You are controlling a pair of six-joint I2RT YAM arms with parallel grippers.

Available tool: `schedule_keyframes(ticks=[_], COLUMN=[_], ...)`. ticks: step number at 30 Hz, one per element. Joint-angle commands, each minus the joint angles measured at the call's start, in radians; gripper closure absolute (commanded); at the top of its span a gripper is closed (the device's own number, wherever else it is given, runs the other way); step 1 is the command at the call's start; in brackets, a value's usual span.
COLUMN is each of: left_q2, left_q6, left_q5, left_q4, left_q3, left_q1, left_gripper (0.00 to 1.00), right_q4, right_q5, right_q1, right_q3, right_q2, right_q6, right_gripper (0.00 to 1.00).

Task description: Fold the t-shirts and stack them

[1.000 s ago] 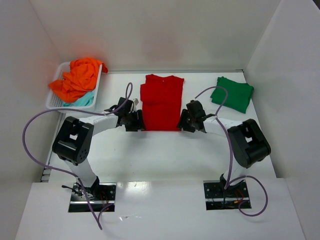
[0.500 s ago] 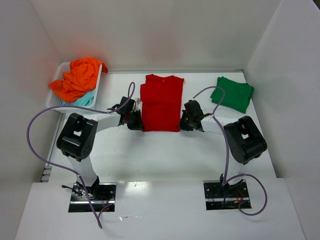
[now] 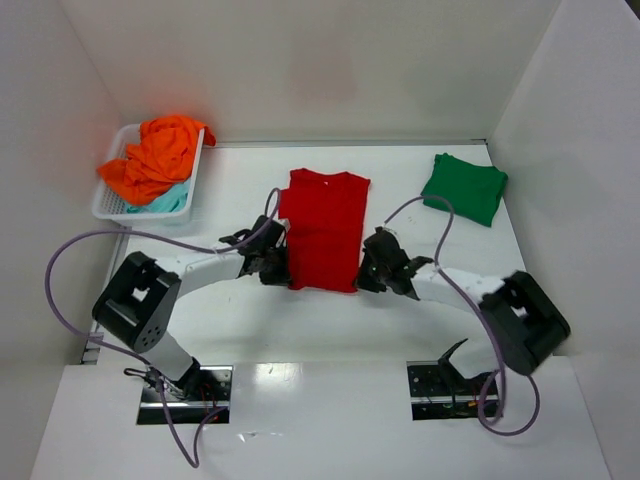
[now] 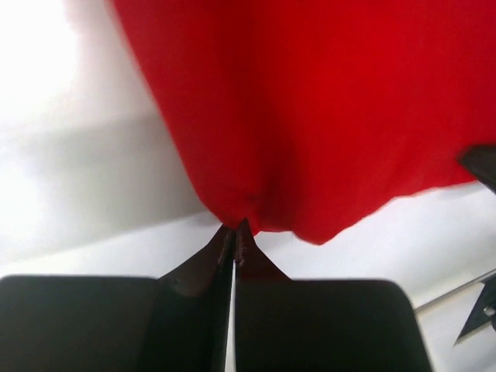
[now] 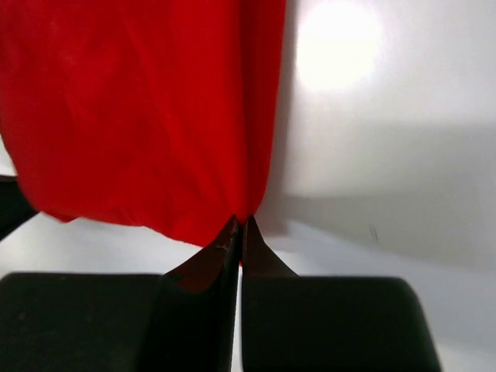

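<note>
The left tool (image 4: 235, 232) is clenched, its tips pinching a small pucker of the red t-shirt (image 3: 325, 228) at the hem's left corner. The right tool (image 5: 239, 229) is clenched likewise on the hem's right corner, with cloth gathered into the closed tips. Seen from above, both tools sit at the lower edge of the shirt, which lies flat in the centre of the frame, collar toward the top, already narrowed to a long rectangle.

The cloth looks light, limp and thin. It will likely sag between the two grips and drag on the smooth white bench (image 3: 330, 320) rather than hold its shape. The corners are the sensible place to hold it, catching all layers, so the hem can travel evenly toward the collar; uneven lifting would probably skew the fold.

The green t-shirt (image 3: 464, 188) lies folded in the upper right of the frame, well apart. In the upper left, the orange t-shirt (image 3: 155, 158) is heaped over the teal t-shirt (image 3: 170, 200) in the white basket (image 3: 108, 205).
</note>
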Motion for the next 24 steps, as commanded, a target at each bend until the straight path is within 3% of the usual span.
schedule_keyframes(ticks=[1, 7, 14, 19, 24], left_q2=[-0.113, -0.352, -0.615, -0.759, -0.712], left_q6=[-0.089, -0.236, -0.387, -0.410, -0.382], left_q5=[-0.071, -0.145, -0.156, -0.226, -0.303], left_q4=[-0.094, -0.248, -0.416, -0.507, -0.526], left_q3=[-0.043, -0.103, -0.131, -0.091, -0.019], left_q1=[-0.031, -0.151, -0.260, -0.284, -0.284], left_gripper=[1.00, 1.00, 1.00, 1.00, 1.00], right_q4=[-0.115, -0.270, -0.419, -0.444, -0.421], right_q5=[0.062, 0.041, -0.012, -0.032, 0.019], right_q1=[0.021, 0.021, 0.044, 0.065, 0.065], right_q3=[-0.071, -0.162, -0.231, -0.192, -0.084], right_q2=[-0.198, -0.529, -0.734, -0.811, -0.740], right_q6=[0.064, 0.134, 0.185, 0.216, 0.204], right_gripper=[1.00, 1.00, 1.00, 1.00, 1.00])
